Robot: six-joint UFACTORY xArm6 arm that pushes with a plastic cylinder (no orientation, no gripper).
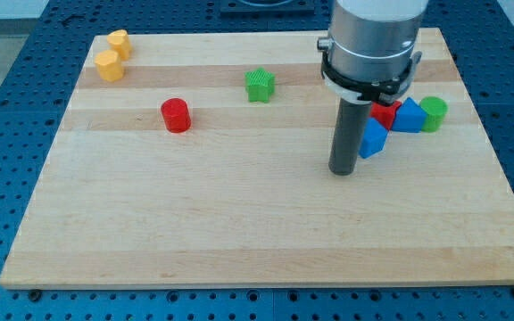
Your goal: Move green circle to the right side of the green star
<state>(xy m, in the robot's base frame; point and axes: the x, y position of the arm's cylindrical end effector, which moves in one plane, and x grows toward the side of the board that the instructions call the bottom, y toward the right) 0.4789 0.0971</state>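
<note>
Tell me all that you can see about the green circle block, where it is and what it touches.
The green circle is a small bright green cylinder that looks like plastic, standing upright on the wooden board near the view's right edge. Its left side appears to touch a blue block; a red block lies further left. My tip rests left of this group, apart from the circle. The green star sits far to the left.

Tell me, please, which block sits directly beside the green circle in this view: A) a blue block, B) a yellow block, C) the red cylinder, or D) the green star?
A: the green circle at the view's right touches a blue block, while the green star stands far off toward the view's left, and my tip rests left of that cluster.
</note>
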